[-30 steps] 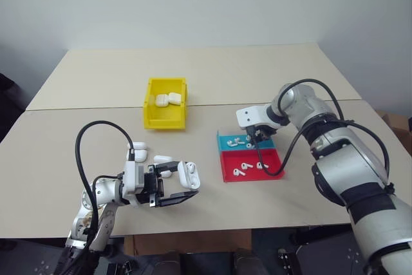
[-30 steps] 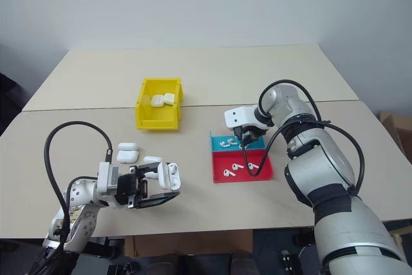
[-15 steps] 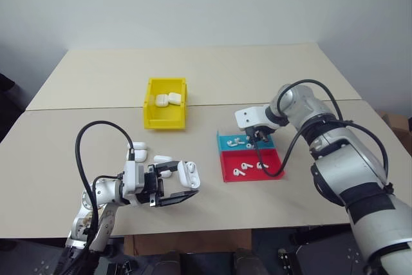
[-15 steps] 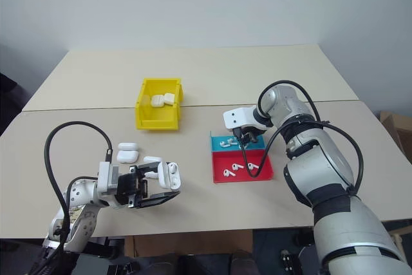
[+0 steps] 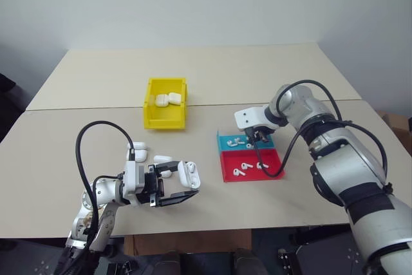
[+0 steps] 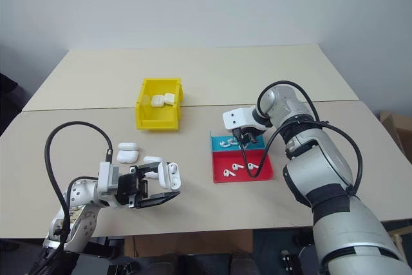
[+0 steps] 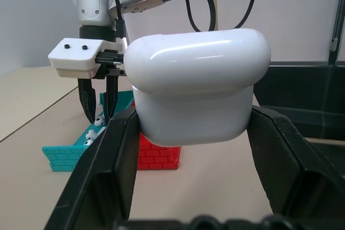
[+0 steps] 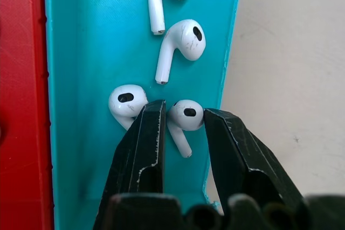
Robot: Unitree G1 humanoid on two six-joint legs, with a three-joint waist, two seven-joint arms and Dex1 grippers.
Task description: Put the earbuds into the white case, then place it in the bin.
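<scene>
1. the left gripper [image 5: 175, 189] hangs low over the near left part of the table [image 5: 257, 75], pointing across toward the robot's right.
2. its two black fingers [image 7: 110, 157] are clamped on a white case [image 7: 197, 84], one against each side, and the case sits upright between them with its lid open in the left wrist view.
3. two more white cases [image 5: 140, 153] lie on the table just beyond that hand, close together.
4. the yellow bin [image 5: 165, 119] stands farther back, left of centre, well apart from both hands, with two white cases [image 5: 167, 100] lying side by side at its far end.
5. the blue tray [image 5: 225, 143] and the red tray [image 5: 251, 172] sit edge to edge right of centre, the blue one behind the red one.
6. the right gripper [image 8: 180, 127] reaches steeply down into the blue tray near the tray's outer edge.
7. its fingers [image 8: 145, 149] are partly closed around one earbud [image 8: 186, 117]; the bud's head sits in the narrow gap between the tips, and its stem points back down between them. i cannot tell for certain whether both tips press on it.
8. a second earbud [image 8: 125, 102] lies touching the outside of one finger, and two further earbuds [image 8: 180, 41] lie beyond in the same tray.
9. three earbuds [image 5: 243, 170] rest in the red tray.
</scene>
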